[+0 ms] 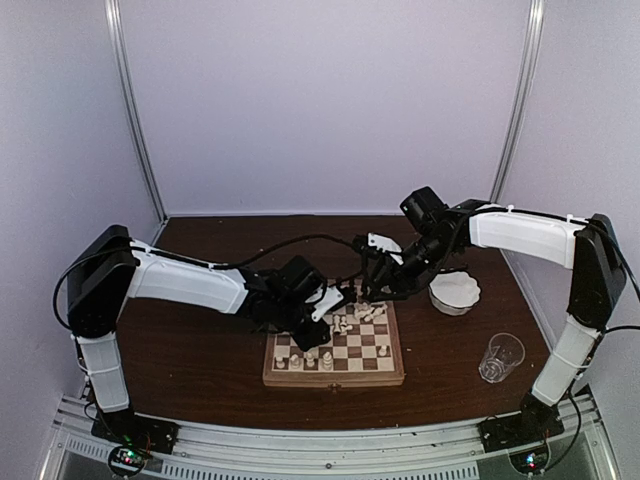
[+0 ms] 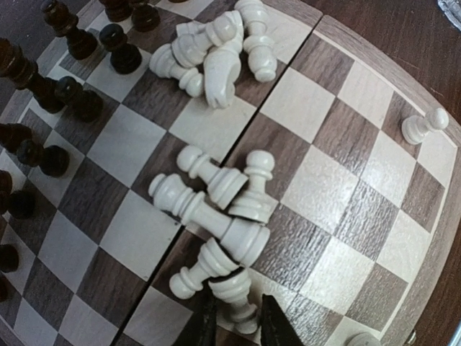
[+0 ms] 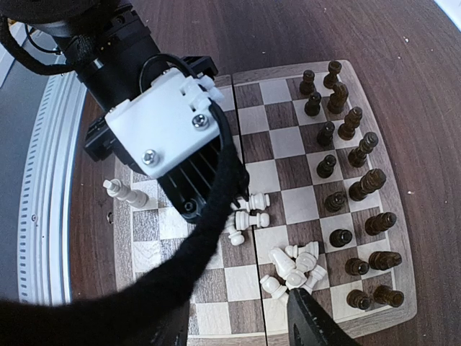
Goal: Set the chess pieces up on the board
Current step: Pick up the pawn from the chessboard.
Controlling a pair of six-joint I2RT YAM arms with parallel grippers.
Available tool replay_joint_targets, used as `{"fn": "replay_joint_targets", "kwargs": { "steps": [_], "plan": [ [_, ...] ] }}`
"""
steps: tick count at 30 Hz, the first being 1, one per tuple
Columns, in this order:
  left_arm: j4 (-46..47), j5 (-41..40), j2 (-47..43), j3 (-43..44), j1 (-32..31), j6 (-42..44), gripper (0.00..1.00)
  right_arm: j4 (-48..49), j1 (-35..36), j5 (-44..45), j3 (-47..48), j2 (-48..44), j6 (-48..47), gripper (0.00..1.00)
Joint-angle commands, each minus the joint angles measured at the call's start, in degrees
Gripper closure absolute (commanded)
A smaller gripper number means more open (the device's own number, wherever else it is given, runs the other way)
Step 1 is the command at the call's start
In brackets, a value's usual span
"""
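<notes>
The board (image 1: 345, 372) lies at the table's middle. Dark chess pieces (image 3: 351, 189) stand in two rows along one side; in the left wrist view the dark pieces (image 2: 72, 94) are at the upper left. White chess pieces lie toppled in two heaps (image 3: 295, 265) (image 2: 223, 198), and one white piece (image 2: 423, 126) stands alone near the rim. My left gripper (image 2: 241, 328) is low over the nearer heap, closing on a lying white piece (image 2: 238, 292) at its thin end. My right gripper (image 3: 238, 328) hovers open above the board and holds nothing.
A white scalloped bowl (image 1: 455, 292) sits to the right of the board. A clear glass (image 1: 501, 357) stands at the front right. A black cable (image 3: 180, 274) crosses the right wrist view and hides part of the board.
</notes>
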Motion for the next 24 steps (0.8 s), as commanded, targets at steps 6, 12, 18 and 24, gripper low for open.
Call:
{"fn": "replay_joint_targets", "kwargs": {
  "steps": [6,12,18,24],
  "plan": [
    [-2.26,-1.87,0.95,0.58,-0.07,-0.35,0.91,0.35,-0.61,-1.52,-0.79,0.14,0.12,0.51],
    [-1.95,-3.59,-2.09,-1.2,0.3,0.71,0.97,-0.09,-0.6,-2.48,-1.01,1.0,-0.91,0.52],
    [6.28,5.76,-7.83,-6.3,3.45,-1.21,1.0,-0.6,-0.52,-4.13,-0.97,2.51,-1.08,0.52],
    [8.98,14.7,-8.72,-6.61,4.73,-3.47,1.0,-0.33,-0.17,-4.94,-0.49,3.86,0.44,0.51]
  ]
}}
